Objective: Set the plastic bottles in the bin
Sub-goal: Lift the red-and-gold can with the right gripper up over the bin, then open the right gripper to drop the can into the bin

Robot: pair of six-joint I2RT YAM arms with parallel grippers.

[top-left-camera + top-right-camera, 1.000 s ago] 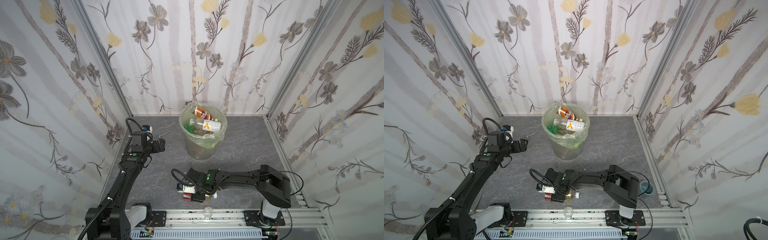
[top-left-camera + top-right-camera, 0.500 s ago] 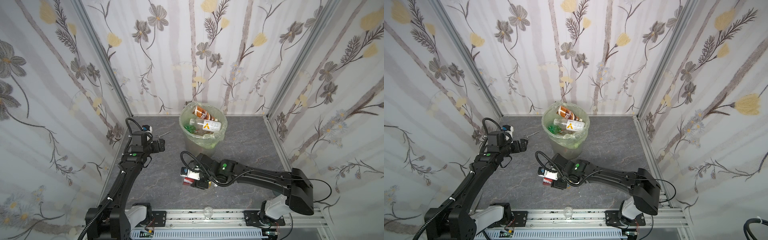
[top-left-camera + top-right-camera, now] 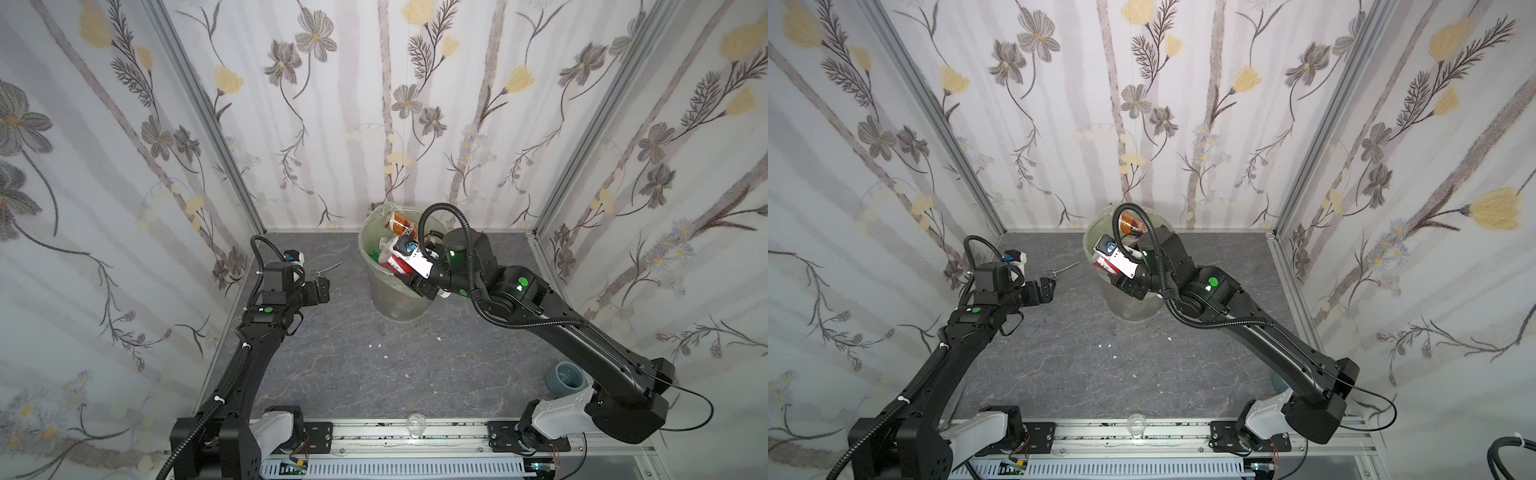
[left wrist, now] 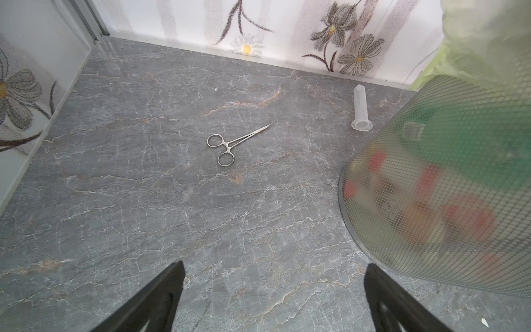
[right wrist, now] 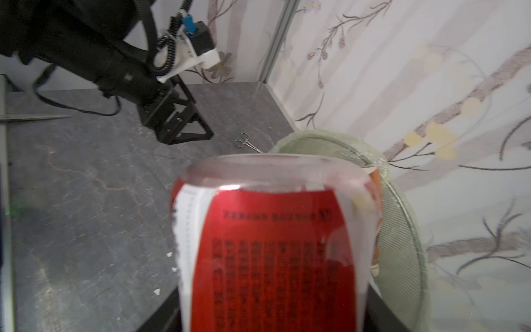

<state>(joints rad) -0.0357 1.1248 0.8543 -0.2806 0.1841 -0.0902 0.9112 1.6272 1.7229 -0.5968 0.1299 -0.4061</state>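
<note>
One red-labelled bottle (image 5: 273,253), right fingers (image 5: 385,313) gripping it, arriving from 6 o'clock over bin (image 3: 390,299) at 12 o'clock; release pending; left fingers (image 4: 161,299) gaping.

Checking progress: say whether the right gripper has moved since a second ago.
Yes. The right gripper, holding a red-labelled bottle, rose from near the front rail up to the bin.

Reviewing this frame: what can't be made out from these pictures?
- Right wrist view: the red-labelled bottle fills the lower middle of the frame, covering most of the right gripper and its fingers. The bottle's near end runs off the edge.
- Both top views: the right arm covers much of the bin mouth, so bottles inside can't be counted.
- Left wrist view: the bin's mesh wall blurs its contents.
</note>
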